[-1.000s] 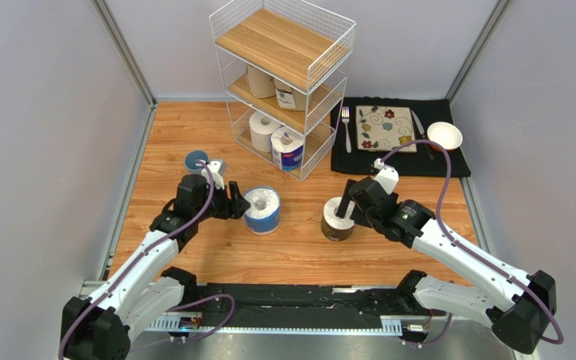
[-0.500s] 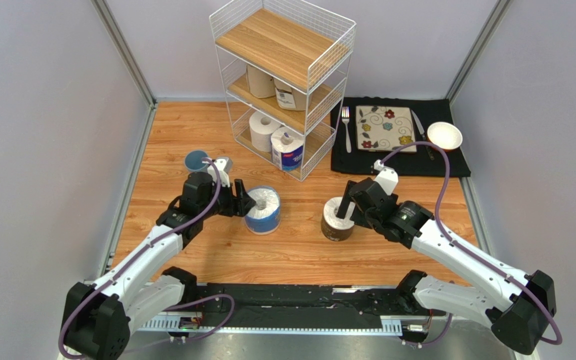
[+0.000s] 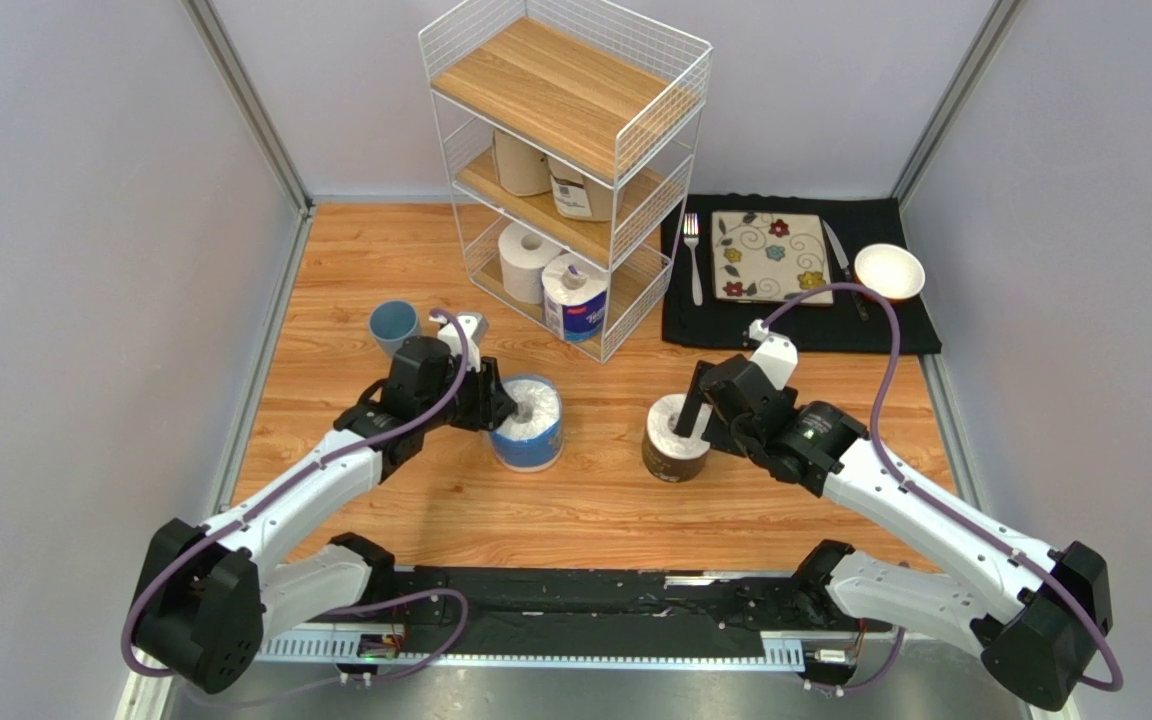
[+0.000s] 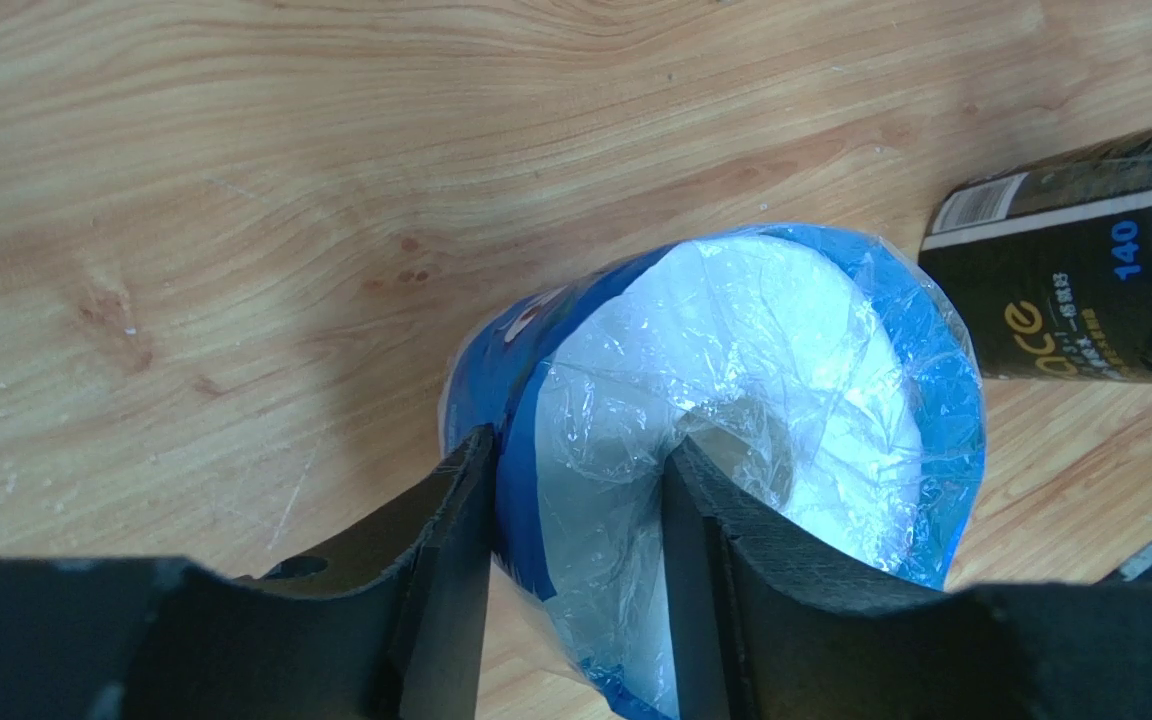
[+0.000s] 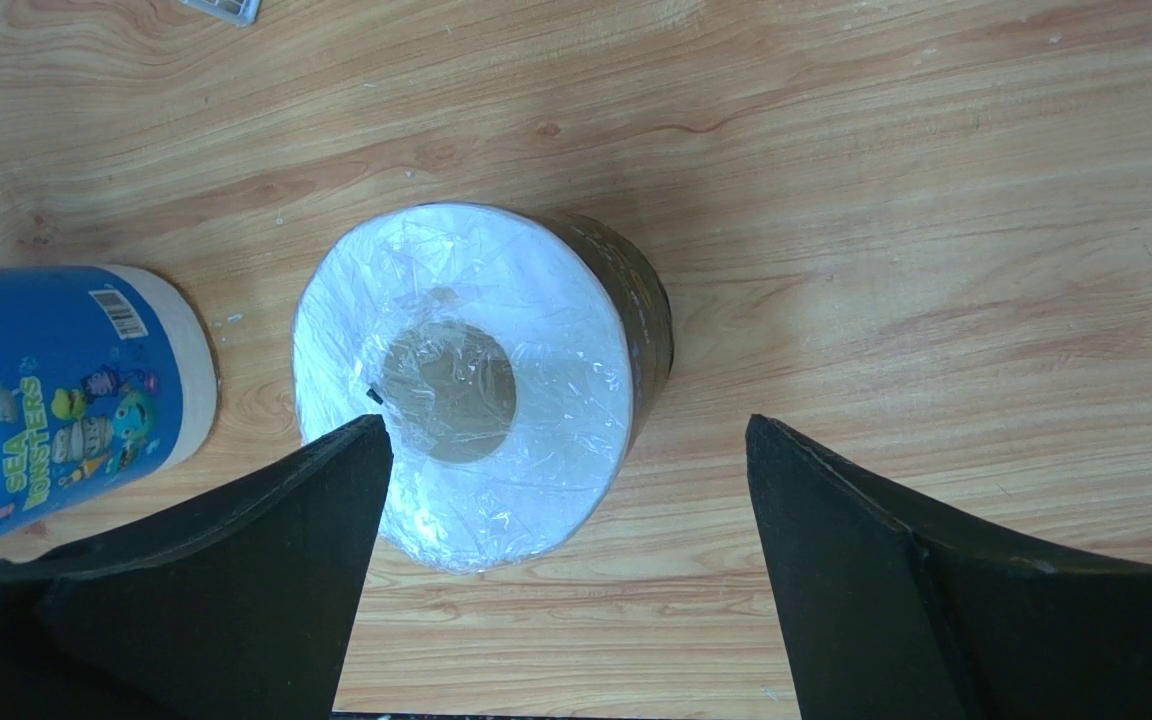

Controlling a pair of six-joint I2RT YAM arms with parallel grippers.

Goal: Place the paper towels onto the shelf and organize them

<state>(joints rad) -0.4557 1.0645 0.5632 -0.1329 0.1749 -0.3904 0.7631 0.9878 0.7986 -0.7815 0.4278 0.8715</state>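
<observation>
Right, wooden table (image 3: 387,495) with the shelf (image 3: 567,83) upright at the far side. It holds two tan-wrapped rolls (image 3: 525,162) on the middle board, and a plain white roll (image 3: 525,258) just beside a blue-label roll (image 3: 578,297) on the bottom board; the top board holds no roll. Two rolls stand on end on the table, near each other but apart: blue-wrapped roll (image 3: 527,420) at centre-left, dark-wrapped roll (image 3: 672,438) at centre-right. The left gripper (image 3: 500,405) is clamped narrow on the blue-wrapped roll's wall, one finger outside and one pushed into the film over the core. The right gripper (image 3: 695,413) is spread wide over the dark-wrapped roll and holds nothing. A blue cup (image 3: 393,323) sits behind the left wrist, not part of the job. Step in hand looks like picking up the blue-wrapped roll. To do it well, seat the pinch deep so the slick film doesn't slip, lift straight up to clear the table, and swing wide of the cup. Carry the roll upright and enter the shelf from its open front without clipping the wire. The top view shows shelf occupancy and both arms, but not the contact. Only the left wrist view shows the film dented at the inner finger and the dark label lying near. The right wrist view shows one finger over the dark-wrapped roll's top face by the core and the other well outside; I cannot tell the height above it.
</observation>
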